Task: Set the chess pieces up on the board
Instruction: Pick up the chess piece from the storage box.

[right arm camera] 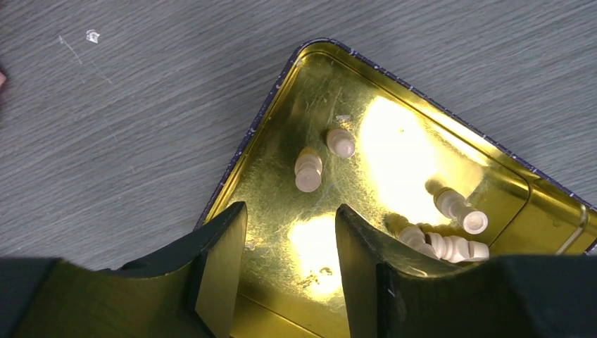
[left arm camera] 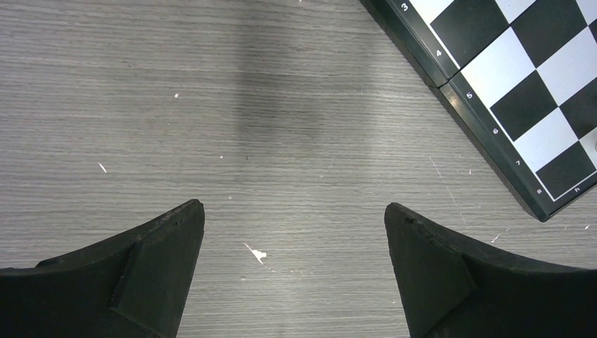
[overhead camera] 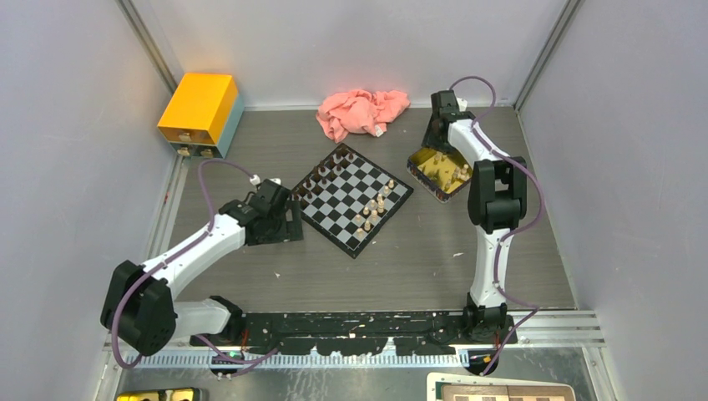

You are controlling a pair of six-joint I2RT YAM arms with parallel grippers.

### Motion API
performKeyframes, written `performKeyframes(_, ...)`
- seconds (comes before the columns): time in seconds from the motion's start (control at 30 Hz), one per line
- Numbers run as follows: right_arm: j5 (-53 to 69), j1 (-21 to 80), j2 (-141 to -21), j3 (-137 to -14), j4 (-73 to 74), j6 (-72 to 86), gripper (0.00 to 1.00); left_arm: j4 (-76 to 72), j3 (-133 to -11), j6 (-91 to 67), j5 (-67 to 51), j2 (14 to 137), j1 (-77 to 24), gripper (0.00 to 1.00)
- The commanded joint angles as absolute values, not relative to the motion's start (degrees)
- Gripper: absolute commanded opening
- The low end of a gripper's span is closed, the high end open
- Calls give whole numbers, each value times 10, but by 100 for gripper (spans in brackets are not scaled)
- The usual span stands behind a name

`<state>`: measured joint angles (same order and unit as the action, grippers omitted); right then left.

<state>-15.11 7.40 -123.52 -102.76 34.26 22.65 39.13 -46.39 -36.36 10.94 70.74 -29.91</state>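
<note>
Chess pieces are split between two places: dark ones (overhead camera: pixel 321 178) are lined along the far-left edge of the board (overhead camera: pixel 346 199), pale ones (overhead camera: pixel 372 210) are bunched near its near-right edge, and more pale ones (right arm camera: pixel 308 171) lie on their sides in a gold tin (right arm camera: pixel 281 183). That board is set cornerwise near the middle of the table (overhead camera: pixel 417 259), and the tin is placed just beside its right corner, toward the far right of the surface. Over the tin the right gripper (right arm camera: pixel 290 218) is held with its jaws apart and nothing between them; two loose pieces lie just ahead of it and a heap (right arm camera: pixel 440 245) is crowded beside one finger. The left gripper (left arm camera: pixel 294 211) is spread wide over bare wood, close to the board's left corner, and nothing is carried. The step in hand is judged to be the picking of another pale piece. Trouble is to be expected from the pieces themselves: they are small and rounded, so one could be rolled or squirted away by a slightly off-centre pinch. The tin's wall could be caught by the near finger and the tin shoved. Two pieces could be taken at once from the heap. On the board, standing pieces could be toppled if a newcomer is lowered too close.
</note>
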Motion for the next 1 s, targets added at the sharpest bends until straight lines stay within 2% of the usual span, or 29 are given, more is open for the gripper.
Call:
performKeyframes(0.0,-149,64,-1233,-1056,324,228,54,366,-488,-354,114,714,-301,100)
performKeyframes(0.8,-124,44,-1270,-1074,315,231,42,363,-497,-355,114,741,-301,99)
performKeyframes(0.97,-122,44,-1277,-1078,315,232,36,361,-498,-354,115,746,-301,99)
